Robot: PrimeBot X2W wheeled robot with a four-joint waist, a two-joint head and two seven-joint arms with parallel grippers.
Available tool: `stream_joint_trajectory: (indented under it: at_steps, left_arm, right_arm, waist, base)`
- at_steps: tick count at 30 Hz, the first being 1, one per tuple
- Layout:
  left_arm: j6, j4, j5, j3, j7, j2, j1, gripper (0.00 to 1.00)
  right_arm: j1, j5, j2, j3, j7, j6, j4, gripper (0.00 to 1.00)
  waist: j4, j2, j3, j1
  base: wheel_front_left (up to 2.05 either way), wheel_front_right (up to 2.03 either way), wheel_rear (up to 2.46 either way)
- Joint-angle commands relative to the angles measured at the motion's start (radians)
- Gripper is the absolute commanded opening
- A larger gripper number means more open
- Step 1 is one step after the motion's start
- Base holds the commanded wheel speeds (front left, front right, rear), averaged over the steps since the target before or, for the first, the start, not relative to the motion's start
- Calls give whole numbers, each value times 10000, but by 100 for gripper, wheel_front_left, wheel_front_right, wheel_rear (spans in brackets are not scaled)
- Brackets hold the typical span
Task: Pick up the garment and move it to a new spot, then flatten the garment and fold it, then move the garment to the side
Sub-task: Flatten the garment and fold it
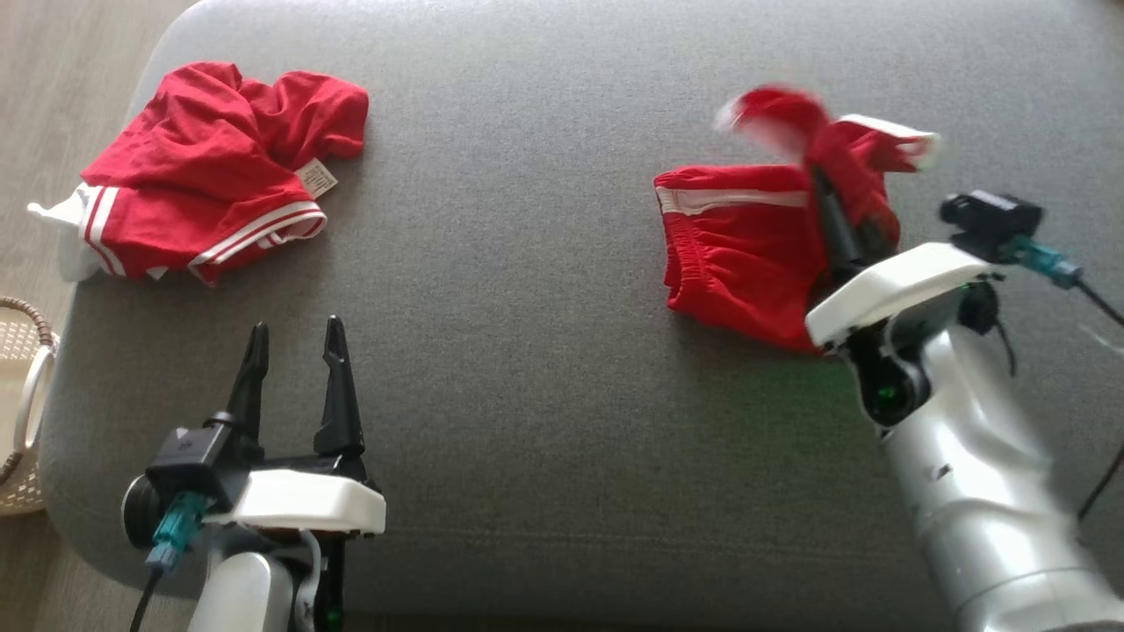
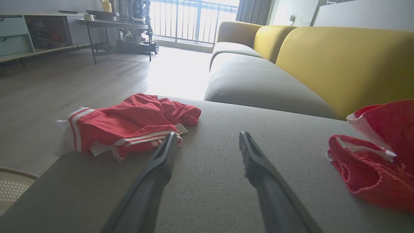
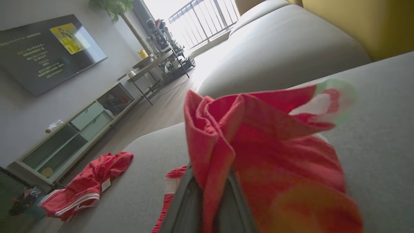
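The garment (image 1: pixel 746 254) is a pair of red shorts with white stripes, lying bunched on the right of the grey cushion (image 1: pixel 527 263). My right gripper (image 1: pixel 824 197) is shut on a fold of it, and part of the cloth is lifted and blurred above the fingers. In the right wrist view the red garment (image 3: pixel 268 152) rises from between the closed fingers of the right gripper (image 3: pixel 210 173). My left gripper (image 1: pixel 294 351) stands open near the cushion's front left, holding nothing. Its fingers (image 2: pixel 168 152) frame bare grey fabric, with the garment (image 2: pixel 372 168) at the far right.
A second red garment with white stripes (image 1: pixel 211 167) lies crumpled at the cushion's far left corner, near the edge. A wicker basket (image 1: pixel 22 412) stands on the wooden floor to the left. A yellow sofa back (image 2: pixel 343 61) rises behind the cushion.
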Motion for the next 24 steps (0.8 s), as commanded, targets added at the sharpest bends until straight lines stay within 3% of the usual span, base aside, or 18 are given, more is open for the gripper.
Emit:
stream_joint_trajectory:
  at_steps: [1, 7, 19, 20, 21, 22, 24]
  left_arm:
    - [35, -277, -78, 341, -78, 81, -215, 100]
    - [79, -246, -142, 325, -78, 81, -164, 100]
    - [67, -196, -144, 312, -78, 81, -150, 100]
    - [63, -193, -144, 292, -78, 81, -158, 100]
    - [63, -193, -144, 292, -78, 81, -158, 100]
    - [65, -190, -143, 264, -78, 81, -164, 100]
    - [71, -185, -136, 232, -78, 81, -166, 100]
  right_arm:
    - [47, 89, 134, 381, 57, 0, -454, 0]
    - [845, 120, 135, 1360, 630, 0, -1473, 0]
    - [2107, -157, 135, 1867, 1644, 0, -3119, 0]
    - [2161, -176, 135, 1863, 1657, 0, -3180, 45]
    - [2161, -176, 135, 1863, 1657, 0, -3180, 45]
    - [2206, -179, 135, 1917, 1694, 0, -3253, 100]
    - [2291, -97, 135, 1926, 1687, 0, -3392, 100]
  waist:
    - [38, 0, -1, 0]
    - [168, 0, -32, 0]
    - [136, 0, 13, 0]
    - [137, 0, 23, 0]
    - [137, 0, 23, 0]
    - [141, 0, 32, 0]
    - [137, 0, 48, 0]
  base:
    - [0, 0, 0]
    - [0, 0, 0]
    - [0, 0, 0]
    - [0, 0, 0]
    - [0, 0, 0]
    - [0, 0, 0]
    - [0, 0, 0]
